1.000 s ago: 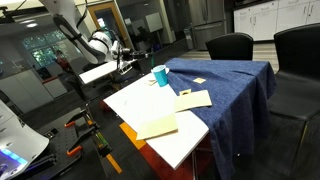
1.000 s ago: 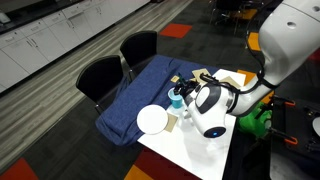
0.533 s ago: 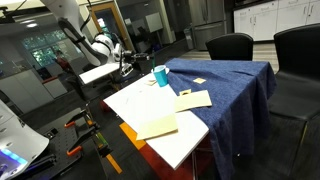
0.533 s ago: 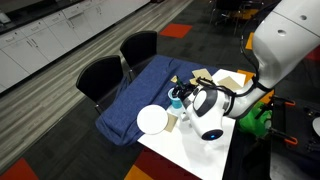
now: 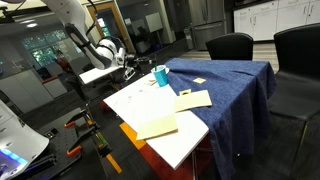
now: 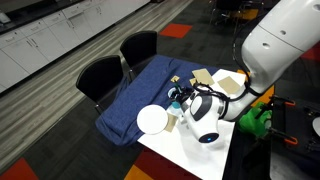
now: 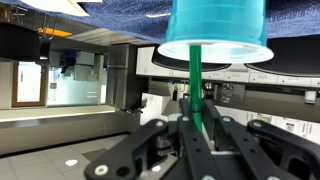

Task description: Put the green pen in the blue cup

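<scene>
In the wrist view the blue cup [image 7: 215,25] fills the top centre, its lighter rim facing the gripper. The green pen [image 7: 195,85] runs straight from between the black fingers [image 7: 160,140] to the cup's rim, and its far tip reaches the opening. My gripper [image 7: 197,125] is shut on the pen. In both exterior views the gripper [image 5: 136,66] [image 6: 185,100] hangs just beside the cup [image 5: 160,74] [image 6: 177,98], which stands on the table where the blue cloth meets the white sheet. The arm's white body hides part of the cup in an exterior view.
A blue cloth [image 5: 230,85] covers the table's far half. White and tan paper sheets [image 5: 160,125] [image 5: 193,99] lie on the near half. A white plate [image 6: 152,120] sits near the cup. Two black chairs [image 5: 230,46] [image 6: 100,78] stand at the table's edge.
The arm has moved a little closer to the cup, bringing the pen's tip up to the rim. The grip on the pen is unchanged.
</scene>
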`<state>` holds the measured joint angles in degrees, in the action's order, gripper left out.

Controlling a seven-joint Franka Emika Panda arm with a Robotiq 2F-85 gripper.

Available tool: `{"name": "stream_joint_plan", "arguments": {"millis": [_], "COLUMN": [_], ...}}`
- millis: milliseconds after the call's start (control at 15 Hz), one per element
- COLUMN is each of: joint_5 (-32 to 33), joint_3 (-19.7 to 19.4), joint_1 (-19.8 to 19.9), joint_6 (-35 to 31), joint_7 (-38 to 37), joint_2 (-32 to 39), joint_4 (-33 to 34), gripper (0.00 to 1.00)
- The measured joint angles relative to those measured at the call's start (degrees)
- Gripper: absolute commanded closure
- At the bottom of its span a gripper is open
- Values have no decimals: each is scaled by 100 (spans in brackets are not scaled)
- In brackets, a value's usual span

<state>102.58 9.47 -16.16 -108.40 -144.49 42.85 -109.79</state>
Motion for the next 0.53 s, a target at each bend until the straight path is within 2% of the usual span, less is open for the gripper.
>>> {"name": "stream_joint_plan", "arguments": {"millis": [400,467,533], "joint_5": [46,47,47], "joint_3": [-5,-7,-7], "joint_1": [21,26,32], "joint_6": [1,1,1], "joint_7": [0,0,0], "joint_2": [378,430,478], "joint_4": [293,334,372], "gripper": [95,57,56]}}
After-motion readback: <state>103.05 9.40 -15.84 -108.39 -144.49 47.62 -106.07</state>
